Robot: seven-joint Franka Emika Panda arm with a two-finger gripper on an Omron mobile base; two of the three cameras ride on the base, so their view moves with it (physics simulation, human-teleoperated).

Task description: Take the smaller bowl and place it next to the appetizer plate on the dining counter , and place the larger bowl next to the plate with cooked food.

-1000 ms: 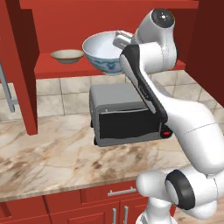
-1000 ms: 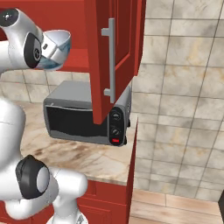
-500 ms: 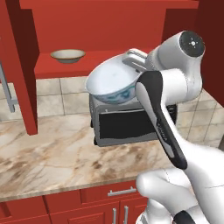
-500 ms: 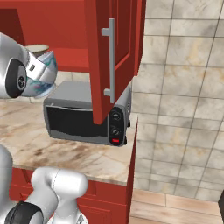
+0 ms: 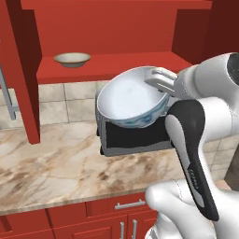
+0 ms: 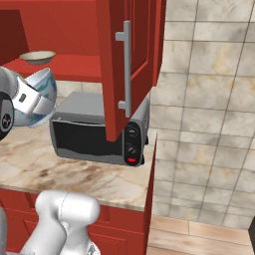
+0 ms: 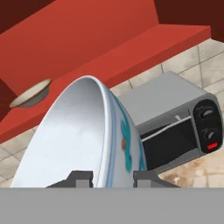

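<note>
The larger bowl (image 5: 128,100), white inside with a blue-green pattern outside, hangs tilted in the air in front of the toaster oven. My gripper (image 5: 161,80) is shut on its right rim, one finger inside and one outside. From the hand view the larger bowl (image 7: 78,135) stands on edge, its rim pinched in the gripper (image 7: 113,177). In the right base view the larger bowl (image 6: 44,83) shows at the left edge. The smaller bowl (image 5: 72,59), shallow and beige, rests on the red shelf (image 5: 140,63) at the left; the smaller bowl (image 7: 30,94) also sits past the held rim. The plates and dining counter are out of view.
A dark toaster oven (image 6: 89,134) stands on the marble wall counter (image 5: 56,163) under the shelf. An open red cabinet door (image 6: 130,64) with a grey handle hangs at the right of it. A red cabinet side panel (image 5: 21,70) reaches down at the left.
The arm has carried the larger bowl down from shelf height and back toward the robot, now level with the toaster oven. The smaller bowl has stayed on the shelf.
</note>
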